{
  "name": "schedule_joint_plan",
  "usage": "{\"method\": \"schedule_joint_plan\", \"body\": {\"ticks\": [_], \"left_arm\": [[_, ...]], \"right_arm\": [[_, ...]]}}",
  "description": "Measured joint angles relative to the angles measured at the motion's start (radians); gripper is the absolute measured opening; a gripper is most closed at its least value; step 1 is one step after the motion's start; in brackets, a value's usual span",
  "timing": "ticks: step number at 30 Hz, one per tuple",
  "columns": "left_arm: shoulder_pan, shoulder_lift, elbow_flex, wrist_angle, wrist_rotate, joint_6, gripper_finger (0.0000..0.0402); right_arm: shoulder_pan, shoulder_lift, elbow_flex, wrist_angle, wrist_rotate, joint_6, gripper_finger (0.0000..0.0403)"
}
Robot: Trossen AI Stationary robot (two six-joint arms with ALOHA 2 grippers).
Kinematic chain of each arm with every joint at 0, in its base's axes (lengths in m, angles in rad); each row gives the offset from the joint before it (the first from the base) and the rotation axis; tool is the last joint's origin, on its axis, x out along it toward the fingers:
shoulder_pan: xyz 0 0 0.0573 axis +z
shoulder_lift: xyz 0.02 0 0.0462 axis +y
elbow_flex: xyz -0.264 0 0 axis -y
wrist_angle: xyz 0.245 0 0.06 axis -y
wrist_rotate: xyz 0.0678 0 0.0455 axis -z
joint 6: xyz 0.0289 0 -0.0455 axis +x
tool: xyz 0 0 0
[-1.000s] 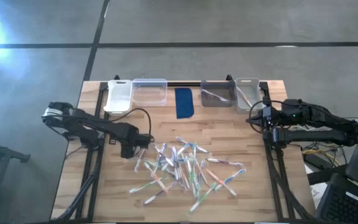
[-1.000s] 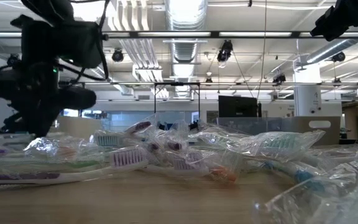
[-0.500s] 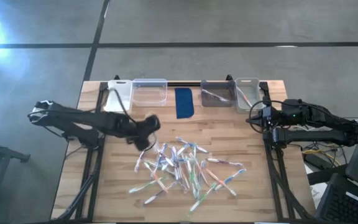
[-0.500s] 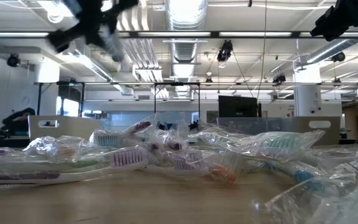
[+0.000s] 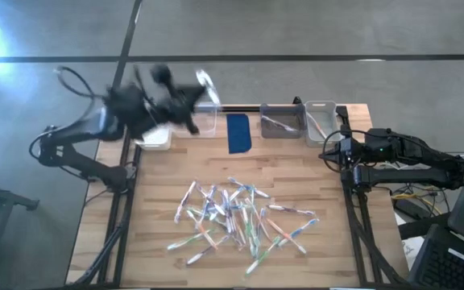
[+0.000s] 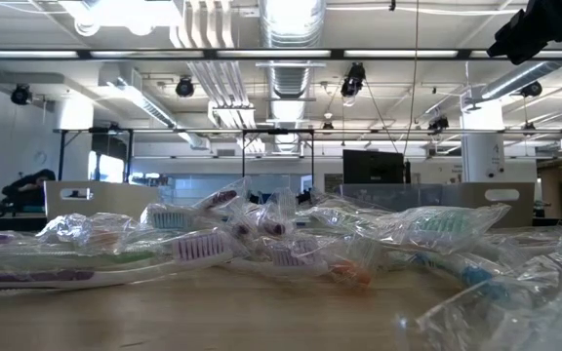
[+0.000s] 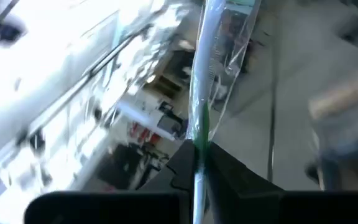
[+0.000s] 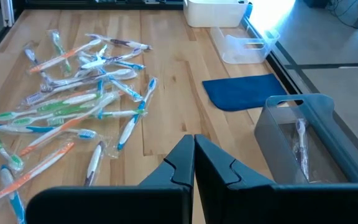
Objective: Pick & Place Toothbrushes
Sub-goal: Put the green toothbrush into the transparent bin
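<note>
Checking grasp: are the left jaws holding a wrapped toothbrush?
Yes, the left gripper is shut on a clear-wrapped green-and-white toothbrush that sticks out past it.

Two dark fingers of the right gripper (image 8: pixel 194 163), pressed together, over a light wooden table (image 8: pixel 179 106). Beyond them, a loose heap of wrapped toothbrushes (image 8: pixel 73 106) with blue, green and orange accents. Beside the heap, a dark blue pad (image 8: pixel 244 92) lying flat. Near it, a grey bin (image 8: pixel 309 140) with one wrapped toothbrush inside, a clear bin (image 8: pixel 244 46) and a white bin (image 8: pixel 215 10) farther off.
</note>
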Motion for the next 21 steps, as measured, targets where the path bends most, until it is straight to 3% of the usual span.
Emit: {"method": "schedule_joint_plan", "body": {"ticks": [6,12,16,21], "left_arm": [[0.279,0.007,0.135,-0.153,0.119,-0.324,0.0025],[0.522,0.056,0.164,-0.414,0.281,-0.572,0.0022],[0.614,0.121,0.163,-0.588,0.337,-0.631,0.0022],[0.644,0.231,0.162,-0.757,0.354,-0.609,0.0022]], "right_arm": [[0.000,0.000,0.000,0.000,0.000,0.000,0.0008],[0.000,0.000,0.000,0.000,0.000,0.000,0.0008],[0.000,0.001,0.000,0.000,0.000,0.000,0.0008],[0.000,0.001,0.000,0.000,0.000,0.000,0.0008]]}}
